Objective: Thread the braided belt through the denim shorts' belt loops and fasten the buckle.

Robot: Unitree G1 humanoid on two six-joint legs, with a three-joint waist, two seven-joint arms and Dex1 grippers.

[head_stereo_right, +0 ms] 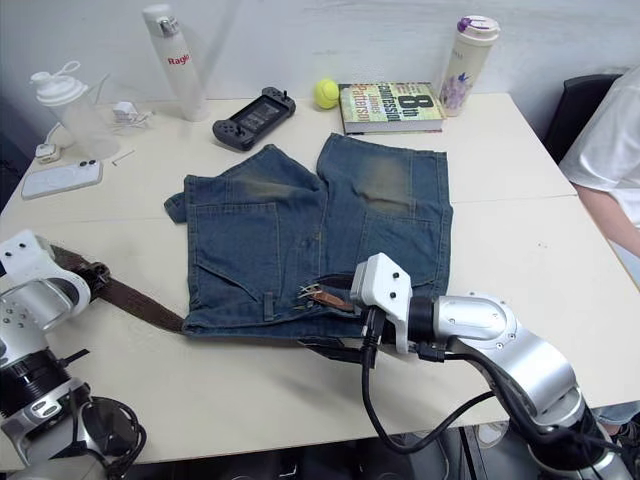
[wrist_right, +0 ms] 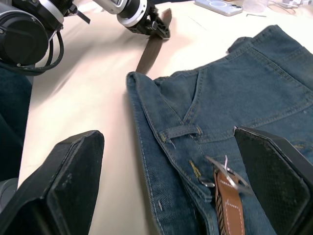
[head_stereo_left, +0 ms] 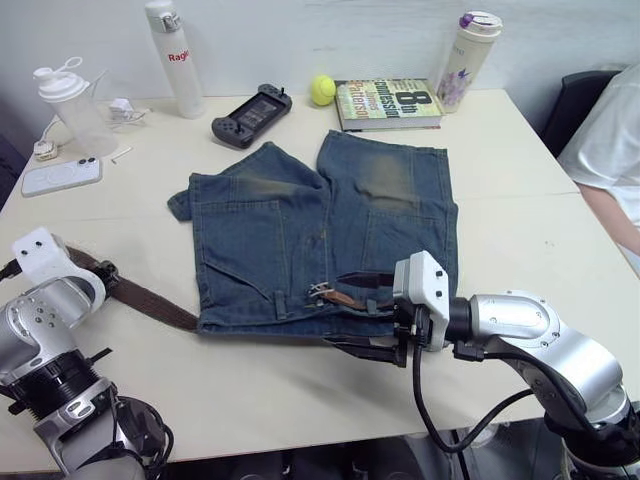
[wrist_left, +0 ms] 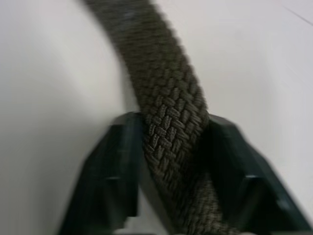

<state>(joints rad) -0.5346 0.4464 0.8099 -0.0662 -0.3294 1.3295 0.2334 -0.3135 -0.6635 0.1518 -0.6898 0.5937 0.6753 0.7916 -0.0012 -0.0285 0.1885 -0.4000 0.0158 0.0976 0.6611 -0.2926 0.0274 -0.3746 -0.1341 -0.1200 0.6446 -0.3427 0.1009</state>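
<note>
The denim shorts [head_stereo_left: 330, 225] lie flat on the table with the waistband toward me. The braided belt [head_stereo_left: 150, 297] comes out of the waistband's left end and runs left across the table. My left gripper [head_stereo_left: 103, 272] is closing on the belt [wrist_left: 166, 83], and the woven strap fills the gap between its fingers [wrist_left: 112, 166]. The buckle [head_stereo_left: 322, 291] lies on the waistband near its middle, on a brown leather end [wrist_right: 230, 205]. My right gripper [head_stereo_left: 370, 315] stands open at the waistband, its fingers wide apart either side of a belt loop [wrist_right: 178, 132] and the buckle [wrist_right: 222, 171].
Along the far edge stand a white bottle [head_stereo_left: 175, 60], a game controller [head_stereo_left: 250, 113], a tennis ball [head_stereo_left: 322, 90], a book [head_stereo_left: 388, 103] and a tumbler [head_stereo_left: 466, 58]. A shaker [head_stereo_left: 72, 105] and a phone [head_stereo_left: 60, 176] are at far left. A person [head_stereo_left: 610, 160] sits at the right.
</note>
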